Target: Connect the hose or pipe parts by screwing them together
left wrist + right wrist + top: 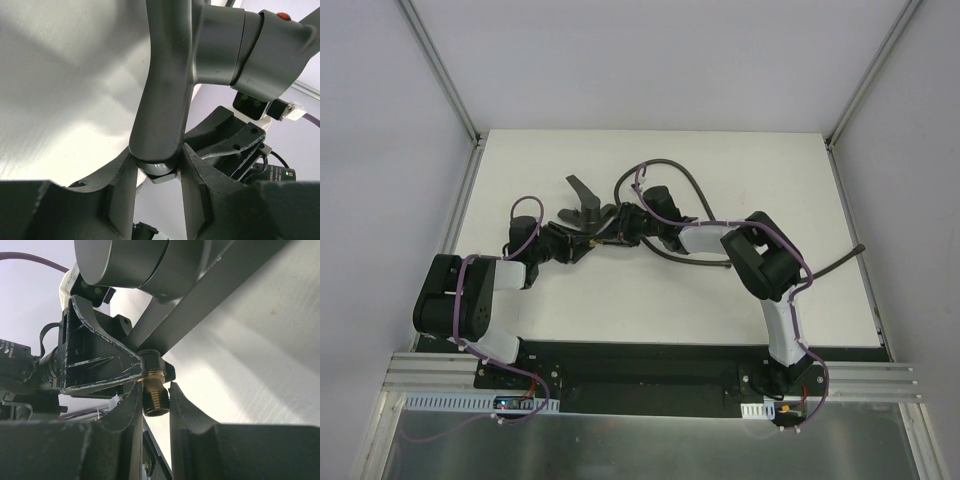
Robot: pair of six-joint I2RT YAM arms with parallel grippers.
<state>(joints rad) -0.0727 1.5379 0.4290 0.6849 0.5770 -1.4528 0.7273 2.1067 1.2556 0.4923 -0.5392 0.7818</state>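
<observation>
A flat white table (720, 300) fills the enclosure. The black-and-white left arm (460, 300) and right arm (760, 260) reach in from the near edge and meet just left of its middle. The long thin dark-grey rubber hose (670, 163) lies on the table. It curves out from beside the meeting point, arcs round the far side of the right arm and passes under it, and one end rests near the table's right edge. The small dark-grey forked fitting (165, 90) is held up between the two wrists, its fork pointing toward the far side in the overhead view. The left gripper (156, 150) is clenched on one limb of the forked fitting, with a finger (120, 195) pressed against each side just above the dark collar at the limb's end. Below that collar, the right wrist view shows the brass threaded tip (156, 397) sitting between the fingers (187, 415) of the right gripper (155, 387). Those fingers are opening at its two sides, so this gripper is letting go of the same limb at its brass end. The two sets of fingers are just beside each other.
</observation>
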